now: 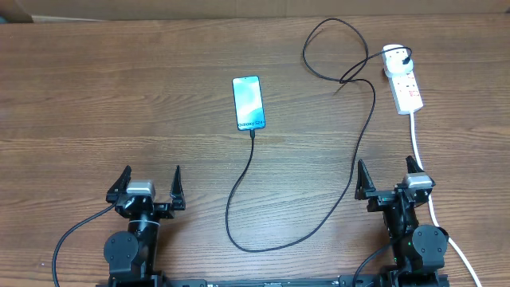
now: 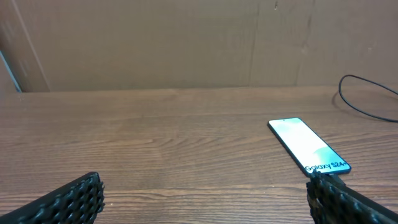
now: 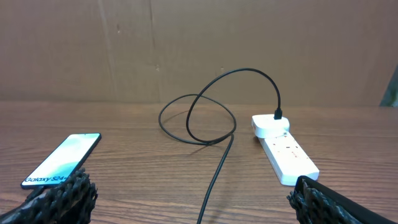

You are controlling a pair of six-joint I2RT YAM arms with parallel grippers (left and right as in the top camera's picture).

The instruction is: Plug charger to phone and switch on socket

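Note:
The phone (image 1: 248, 103) lies flat at the table's middle, its screen lit; it also shows in the left wrist view (image 2: 308, 146) and the right wrist view (image 3: 61, 160). The black charger cable (image 1: 360, 143) runs from the phone's near end, loops across the table and ends in a plug seated in the white socket strip (image 1: 402, 80) at the far right, which also shows in the right wrist view (image 3: 285, 149). The cable passes through the right wrist view (image 3: 219, 163). My left gripper (image 1: 150, 187) and right gripper (image 1: 388, 182) are open and empty near the front edge.
The strip's thick white cord (image 1: 421, 151) runs toward the front beside the right arm. A cardboard wall (image 2: 186, 43) stands behind the table. The cable's long loop (image 1: 239, 231) lies between the two arms.

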